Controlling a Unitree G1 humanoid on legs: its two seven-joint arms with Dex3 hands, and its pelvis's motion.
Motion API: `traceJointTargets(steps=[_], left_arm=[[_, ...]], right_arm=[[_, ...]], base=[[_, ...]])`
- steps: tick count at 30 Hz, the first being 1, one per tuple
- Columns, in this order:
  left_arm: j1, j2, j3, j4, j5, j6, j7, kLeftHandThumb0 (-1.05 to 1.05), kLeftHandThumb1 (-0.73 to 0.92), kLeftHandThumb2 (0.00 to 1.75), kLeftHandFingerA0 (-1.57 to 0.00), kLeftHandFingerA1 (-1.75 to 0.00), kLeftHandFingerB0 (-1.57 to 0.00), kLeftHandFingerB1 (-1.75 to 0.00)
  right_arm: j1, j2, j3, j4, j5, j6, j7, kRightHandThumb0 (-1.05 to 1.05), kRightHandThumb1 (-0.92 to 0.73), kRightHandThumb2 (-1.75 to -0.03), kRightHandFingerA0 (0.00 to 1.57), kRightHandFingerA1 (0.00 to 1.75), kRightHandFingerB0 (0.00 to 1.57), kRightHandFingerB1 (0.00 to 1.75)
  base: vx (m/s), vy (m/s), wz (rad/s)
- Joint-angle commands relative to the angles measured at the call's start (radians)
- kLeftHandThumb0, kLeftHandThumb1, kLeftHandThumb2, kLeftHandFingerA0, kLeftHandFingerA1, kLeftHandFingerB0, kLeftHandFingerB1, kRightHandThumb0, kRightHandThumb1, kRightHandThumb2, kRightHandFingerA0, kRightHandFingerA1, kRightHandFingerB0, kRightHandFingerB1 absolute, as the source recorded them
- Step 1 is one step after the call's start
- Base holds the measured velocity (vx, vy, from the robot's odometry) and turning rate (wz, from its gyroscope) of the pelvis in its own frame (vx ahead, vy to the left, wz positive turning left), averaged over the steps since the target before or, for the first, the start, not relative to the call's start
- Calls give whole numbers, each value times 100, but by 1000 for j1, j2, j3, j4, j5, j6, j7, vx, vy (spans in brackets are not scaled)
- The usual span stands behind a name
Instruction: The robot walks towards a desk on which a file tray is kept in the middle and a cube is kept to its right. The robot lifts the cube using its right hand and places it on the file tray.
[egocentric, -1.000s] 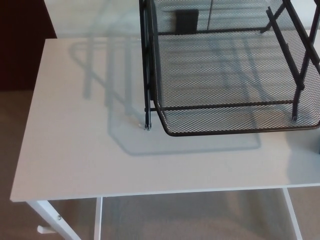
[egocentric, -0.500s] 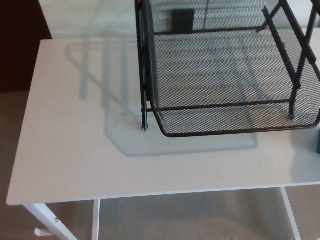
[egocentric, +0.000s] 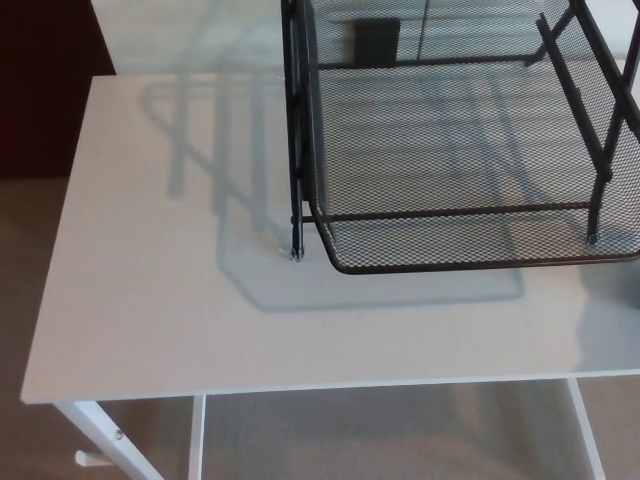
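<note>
Looking down on a white worktop (egocentric: 150, 300), with a black wire-mesh file tray (egocentric: 450, 266) filling the upper right, standing on thin black feet and running off the top and right edges of the view. Not finding the cube anywhere in the frame; judging from the task, probably lying to the tray's right, past the picture's right edge, on the right hand's side. Not seeing either hand, so being unable to tell whether spread, pressed together or pinching anything. Judging the right arm the nearer one for the coming reach, and a rightward turn as needed to bring the cube into sight before any grasp. Leaving the tray's long axis unsaid, with too much of it being cut off; seeing its front rim running left to right. Noting the tray's grey shadow (egocentric: 240, 270) falling leftward across the smooth worktop. Taking in beige carpet (egocentric: 30, 430) below, white desk legs (egocentric: 95, 440) at lower left, and something dark (egocentric: 40, 90) at upper left.
</note>
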Motion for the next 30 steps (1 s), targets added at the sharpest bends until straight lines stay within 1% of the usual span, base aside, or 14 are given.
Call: traceJointTargets(steps=[1,3,4,7,8,10,11,14,16,20,25,26,28,30], left_arm=[[-14,32,-11,31,10,-47,-3,-63,83,64,-24,-39,-19,-30],[-11,38,-29,36,22,-56,-4,-69,69,92,-19,-48,-14,-41],[-7,40,-33,35,24,-60,-3,-67,83,65,-27,-41,-20,-30],[0,37,-33,27,11,-53,-8,-65,82,64,-24,-40,-18,-30],[10,33,-32,5,8,-44,-2,-67,68,92,-20,-50,-14,-43],[5,33,-32,13,6,-33,-1,-64,82,64,-24,-41,-19,-30],[4,38,-41,21,16,-34,-2,-64,83,64,-25,-39,-19,-30],[-8,40,-69,53,37,-42,5,-64,81,64,-26,-39,-21,-30],[-3,43,-82,61,43,-59,7,-65,83,65,-27,-40,-22,-31],[0,45,-94,66,48,-60,10,-63,84,65,-27,-41,-25,-32],[-6,51,-114,86,68,-56,19,-63,84,65,-30,-40,-24,-32],[-2,50,-117,86,69,-56,18,-62,83,65,-31,-40,-25,-32],[3,50,-122,83,71,-53,19,-61,84,65,-30,-40,-25,-32],[-4,52,-123,98,68,-45,19,-61,83,65,-31,-40,-24,-33]], right_arm=[[19,28,18,37,-49,-29,-29,-60,-52,-59,6,32,12,24],[26,36,9,49,-45,-35,-33,-60,-52,-59,6,32,11,24],[23,37,14,52,-54,-28,-32,-63,-38,-80,1,34,5,32],[9,46,33,81,-80,-5,-34,-62,-38,-79,2,34,4,30],[9,49,29,95,-73,-11,-35,-61,-38,-78,2,35,4,30],[-6,51,48,122,-88,-5,-18,-58,-38,-79,1,36,2,29],[-16,49,84,133,-136,-1,-32,-56,-55,-60,13,45,8,21],[24,21,103,124,-154,-8,-49,-37,-59,-60,22,48,10,23],[40,12,130,104,-201,-6,-88,-10,-77,-62,56,84,30,31],[45,-16,230,92,-342,-36,-186,-19,-62,-59,74,69,68,42],[64,-50,354,42,-508,16,-235,-28,-51,-56,78,125,80,48],[96,-53,343,32,-498,14,-283,-27,-60,-58,73,153,74,56],[144,-59,325,25,-490,-11,-410,-28,-56,-58,74,155,77,57],[180,-59,302,45,-476,-61,-556,-29,-56,-57,76,163,77,90]], base=[[0,0,0],[0,0,0],[0,0,0],[0,0,0],[0,0,0],[0,0,0],[0,0,0],[0,0,0],[0,0,0],[0,0,0],[0,0,0],[0,0,0],[0,0,0],[0,0,0]])
